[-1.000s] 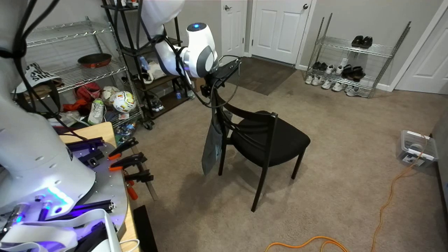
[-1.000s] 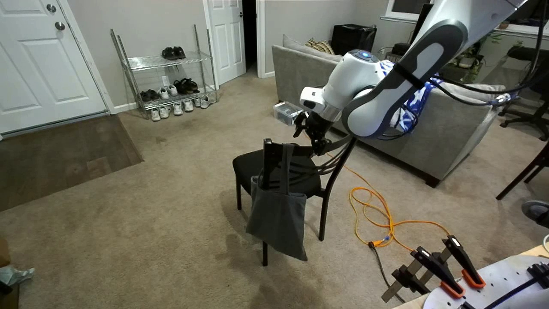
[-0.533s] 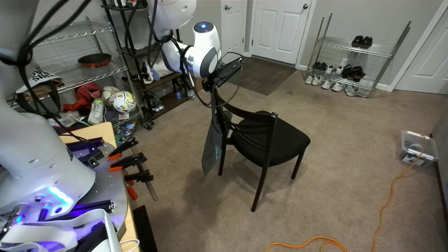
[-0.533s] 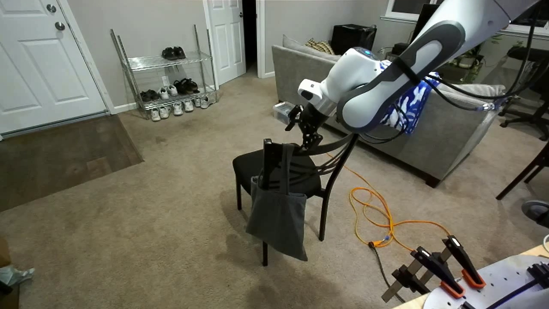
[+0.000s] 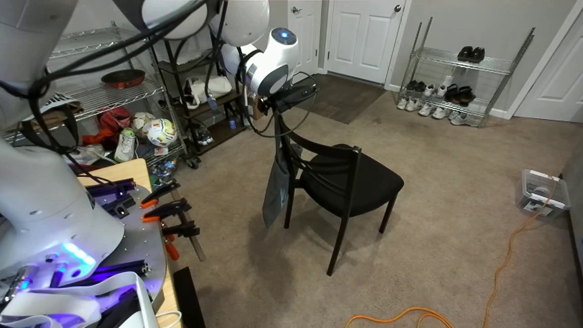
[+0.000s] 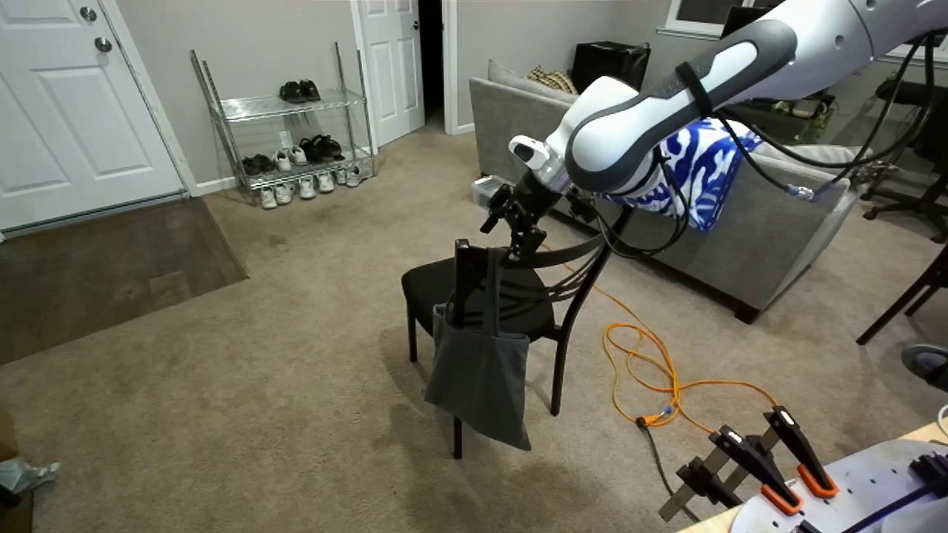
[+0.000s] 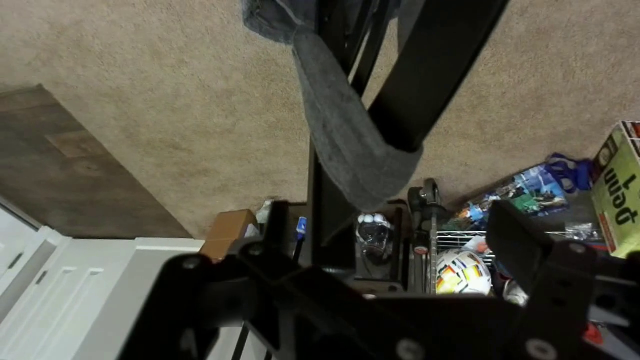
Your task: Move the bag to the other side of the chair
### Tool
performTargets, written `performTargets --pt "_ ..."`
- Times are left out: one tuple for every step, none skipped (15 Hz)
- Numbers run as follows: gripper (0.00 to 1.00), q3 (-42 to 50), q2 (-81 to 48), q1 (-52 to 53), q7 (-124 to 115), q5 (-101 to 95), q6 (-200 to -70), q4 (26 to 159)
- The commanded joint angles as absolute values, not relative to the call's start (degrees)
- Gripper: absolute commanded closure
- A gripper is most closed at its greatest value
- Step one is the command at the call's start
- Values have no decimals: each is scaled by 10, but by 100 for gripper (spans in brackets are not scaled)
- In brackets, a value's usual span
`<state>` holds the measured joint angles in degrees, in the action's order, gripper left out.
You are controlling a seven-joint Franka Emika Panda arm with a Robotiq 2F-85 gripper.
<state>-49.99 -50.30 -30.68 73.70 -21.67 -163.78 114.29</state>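
The bag [image 6: 478, 377], a grey-blue fabric tote, hangs by its handles from one top corner of the black chair's backrest. It shows edge-on in an exterior view [image 5: 275, 191]. Its printed face is not seen. The chair [image 6: 437, 285] stands upright on the carpet, and its dark seat shows in an exterior view [image 5: 373, 182]. My gripper [image 6: 501, 240] is just above the backrest, close beside the handle loop. In the wrist view the gripper [image 7: 392, 220] is open, with the grey handle [image 7: 350, 135] looped over the chair post [image 7: 430, 75] ahead of the fingers. Nothing is between the fingers.
A wire shelf [image 5: 104, 93] and a dark rack [image 5: 223, 130] stand behind the arm. A shoe rack [image 6: 296, 111] is by the wall. A grey sofa [image 6: 785, 252] stands beyond the chair. An orange cord [image 6: 670, 370] lies on the carpet. Clamps [image 6: 755, 459] stick out from the robot's table.
My gripper has moved along the backrest toward the corner with the bag's handles and slightly higher. The arm has swung and stretched with it. The bag and the chair have not moved.
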Motion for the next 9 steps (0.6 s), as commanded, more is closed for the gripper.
performTargets --pt "0 -483 -489 -287 767 -171 -1646 1144" --pt "0 -481 -490 -284 767 -171 -1647 1144" --pt "0 -480 -490 -282 767 -171 -1647 1144" --pt "0 -480 -490 -281 767 -171 -1647 1144" --pt "0 -480 -490 -281 767 -171 -1647 1144" --pt "0 -480 -490 -281 767 -171 -1647 1144" --pt "0 -479 -490 -281 767 -171 -1647 1144" --pt "0 -479 -490 -281 767 -171 -1647 1144" --pt "0 -480 -488 -282 767 -170 -1647 1145"
